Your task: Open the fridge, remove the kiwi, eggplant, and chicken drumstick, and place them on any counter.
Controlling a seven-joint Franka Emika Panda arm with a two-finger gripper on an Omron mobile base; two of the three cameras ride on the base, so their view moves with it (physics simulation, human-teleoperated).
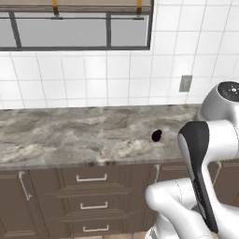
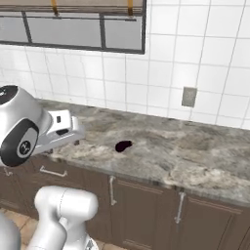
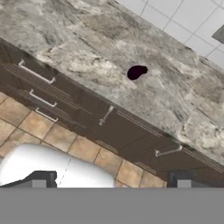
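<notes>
White arm's gripper [image 3: 111, 181] is hovering back from the grey-beige marbled stone counter [image 1: 70, 135], fingers spread wide and empty, one glossy dark purple eggplant [image 1: 157, 135] lying mid-counter below the grey wall outlet [image 1: 186, 83].

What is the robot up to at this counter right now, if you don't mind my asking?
The eggplant lies on the marbled counter, a little way back from its front edge, with nothing touching it. The gripper is open and empty, pulled back above the floor in front of the cabinets, looking down at the eggplant from a distance. So one of the foods is set down on the counter.
</notes>
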